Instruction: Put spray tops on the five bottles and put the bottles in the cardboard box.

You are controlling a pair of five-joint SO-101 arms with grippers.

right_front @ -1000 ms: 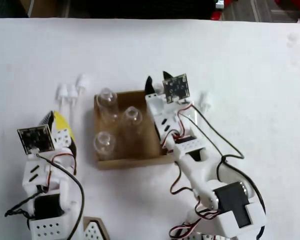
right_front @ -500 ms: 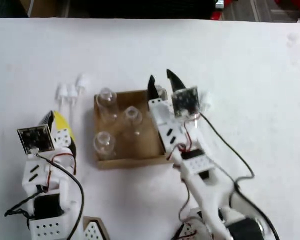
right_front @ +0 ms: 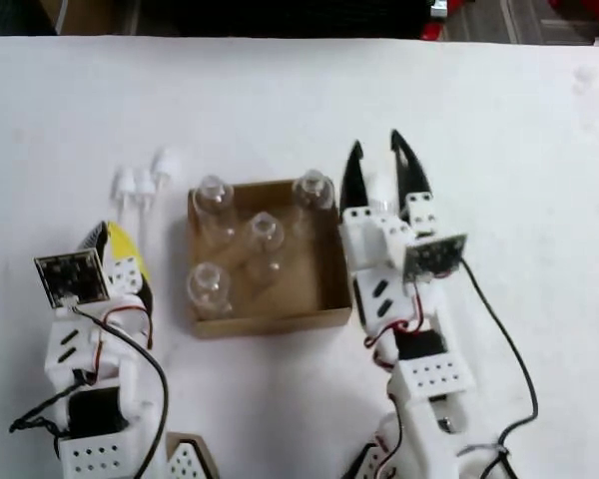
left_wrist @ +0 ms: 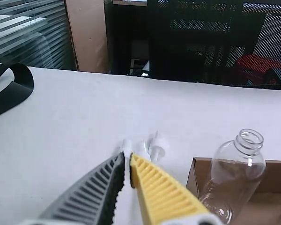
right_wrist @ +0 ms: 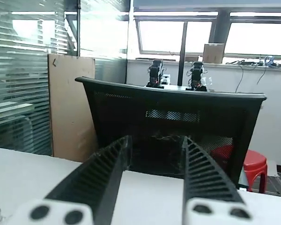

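1. The high view looks steeply down from above the table [right_front: 280, 90], far enough to take in both arms and the cardboard box [right_front: 270, 321] between them.
2. The left wrist view sits low behind the left gripper [left_wrist: 127, 158], near the table, and faces forward across it.
3. The right wrist view looks almost level past the right gripper [right_wrist: 155, 140] toward a black chair [right_wrist: 178, 122] and windows [right_wrist: 178, 37].
4. The high and left wrist views share one corner of the box, one bottle [left_wrist: 234, 173] and the spray tops [left_wrist: 150, 147].
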